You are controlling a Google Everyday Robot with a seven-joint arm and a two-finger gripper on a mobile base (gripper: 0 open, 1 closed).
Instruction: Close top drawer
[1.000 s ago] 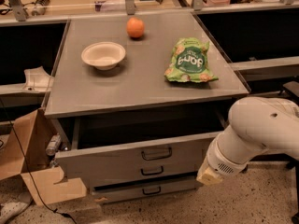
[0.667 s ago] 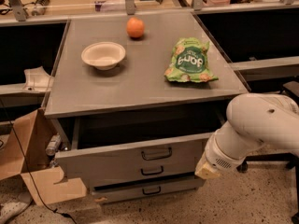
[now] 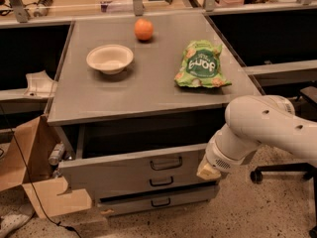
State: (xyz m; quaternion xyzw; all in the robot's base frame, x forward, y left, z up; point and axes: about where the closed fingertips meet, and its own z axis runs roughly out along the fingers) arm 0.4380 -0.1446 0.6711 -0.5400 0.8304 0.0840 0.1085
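The top drawer (image 3: 116, 171) stands pulled out from under the grey tabletop (image 3: 148, 90), its dark inside showing. Its dark loop handle (image 3: 166, 163) sits on the grey front. My gripper (image 3: 208, 170) is at the end of the white arm (image 3: 267, 128), which reaches in from the right. It is against the right end of the drawer's front, to the right of the handle. Its white body and pale tip show.
On the tabletop are a white bowl (image 3: 110, 58), an orange (image 3: 143, 29) and a green snack bag (image 3: 200, 66). Two shallower drawer fronts (image 3: 158, 201) lie below. A cardboard box (image 3: 29, 167) stands at the left, a chair base (image 3: 282, 172) at the right.
My arm and gripper have moved left and slightly up, closer against the right end of the drawer front. The drawer looks about as far out as before.
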